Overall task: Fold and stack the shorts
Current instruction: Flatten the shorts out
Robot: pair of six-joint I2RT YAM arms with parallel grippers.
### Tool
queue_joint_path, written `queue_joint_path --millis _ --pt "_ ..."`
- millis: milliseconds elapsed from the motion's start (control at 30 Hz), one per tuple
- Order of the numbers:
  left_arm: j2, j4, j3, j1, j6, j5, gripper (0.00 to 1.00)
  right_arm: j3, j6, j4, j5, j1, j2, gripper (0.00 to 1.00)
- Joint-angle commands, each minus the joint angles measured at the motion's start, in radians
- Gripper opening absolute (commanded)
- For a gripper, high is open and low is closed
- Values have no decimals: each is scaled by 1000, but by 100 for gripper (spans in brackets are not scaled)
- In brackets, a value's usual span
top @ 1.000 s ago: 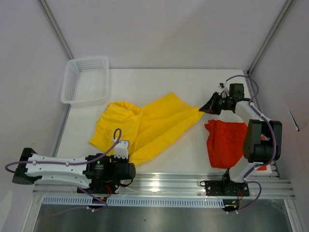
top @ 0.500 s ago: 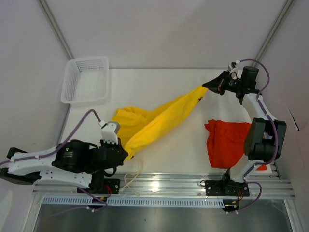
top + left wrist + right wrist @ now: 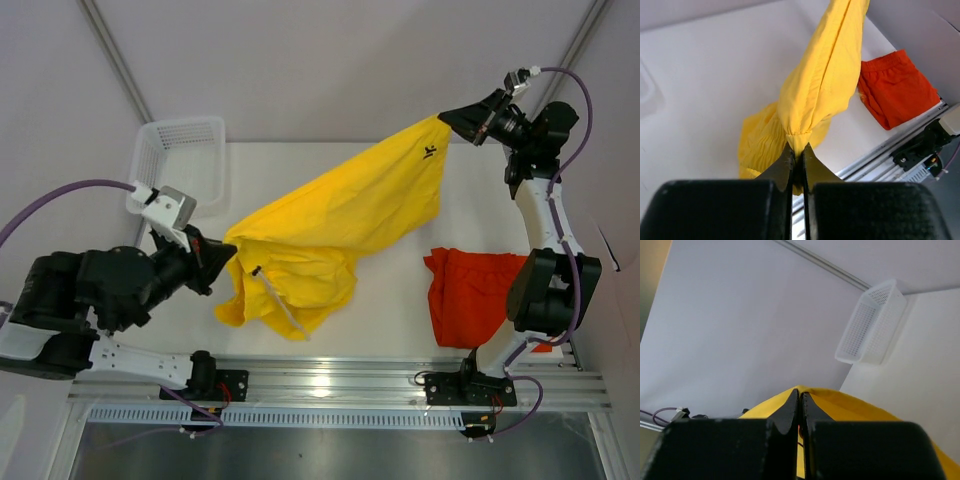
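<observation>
- Looking down from the top view, the yellow shorts (image 3: pixel 340 215) are strung up in the air between both arms, over the middle of the table (image 3: pixel 390 310).
- The left gripper (image 3: pixel 222 255) has its tips buried in the fabric from the side. The left wrist view shows the jaws pinched almost together on a gathered corner of yellow cloth.
- Which part of the shorts that corner is, I can't tell, it's too bunched.
- The right gripper (image 3: pixel 447 117) is clamped tight on the opposite corner up at 2 o'clock. Its wrist camera only shows a sliver of yellow past the fingers.
- The lower part of the yellow pair sags in a crumpled lump toward 7 o'clock. I can't tell if it touches the table.
- Only one end of the white drawstring (image 3: pixel 275 300) shows, dangling off that lump.
- There's a small black logo (image 3: pixel 430 152) near the high corner, too tiny to read.
- The left arm is cut off at the 9 o'clock edge of the picture.
- The yellow pair's long axis runs from about 8 o'clock up to 2 o'clock, with the 2 o'clock end higher.
- The orange-red shorts (image 3: pixel 470 295) lie flat on the table at about 4 o'clock, well apart from the yellow pair, long axis roughly 12 to 6. The right arm hides their 3 o'clock edge.
- A white mesh basket (image 3: pixel 175 165) sits at the 10 o'clock corner.
</observation>
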Motion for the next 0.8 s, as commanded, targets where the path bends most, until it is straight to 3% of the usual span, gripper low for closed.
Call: queue_joint_path --millis 0,167,267,367,433,667,767 --pt "-53 145 69 -5 383 -48 0 73 161 198 46 -30 -8 0" --pt "-99 469 22 -3 685 -123 0 116 330 402 88 -35 15 0" --pt "-78 669 -69 -3 835 -178 0 131 364 411 118 -35 14 0" --pt "-6 724 -106 3 932 -244 0 140 366 405 137 -35 15 0" --pt "68 692 -72 82 925 -234 0 144 373 411 146 -35 20 0" --pt "223 424 60 502 706 218 0 174 378 397 169 -35 40 0" --pt "306 321 222 816 531 498 0 176 378 391 184 -35 40 0"
